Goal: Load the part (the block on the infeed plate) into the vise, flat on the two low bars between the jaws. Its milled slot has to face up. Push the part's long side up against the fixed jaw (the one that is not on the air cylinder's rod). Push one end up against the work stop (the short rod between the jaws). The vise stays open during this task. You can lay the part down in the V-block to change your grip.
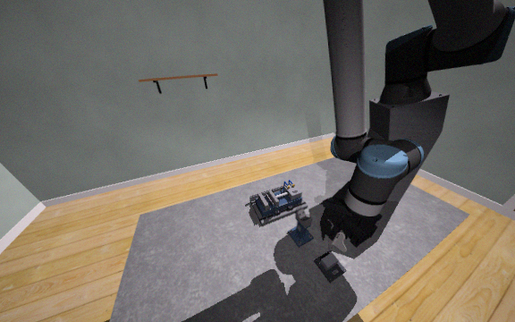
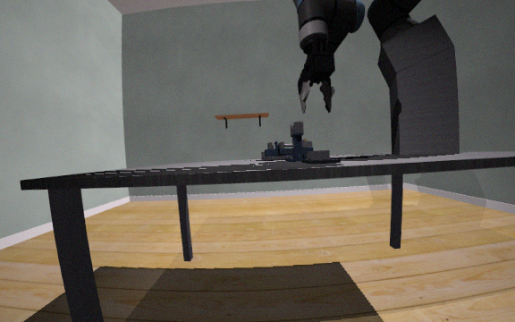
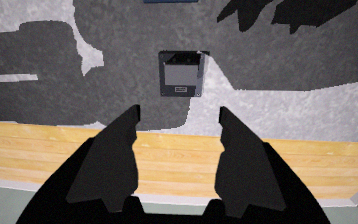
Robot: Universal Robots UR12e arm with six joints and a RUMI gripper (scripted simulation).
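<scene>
The part, a grey block (image 1: 329,260) (image 2: 318,155) (image 3: 181,75), lies on the dark infeed plate (image 1: 335,277) (image 3: 165,92). No slot can be made out on its visible faces. My gripper (image 2: 316,112) (image 3: 179,106) is open and empty, high above the table; in the top view its fingers are partly hidden. In the wrist view the block lies ahead of the fingertips, between their lines. The vise (image 1: 279,201) (image 2: 272,152) stands open at the back, with its jaws apart. Its bars and work stop are too small to tell apart.
The V-block (image 1: 303,215) (image 2: 297,129) stands raised on a blue stand (image 1: 300,235) between the infeed plate and the vise. Small blue and yellow fittings (image 1: 289,183) stick up at the vise's far end. The arm's shadow falls over the infeed plate.
</scene>
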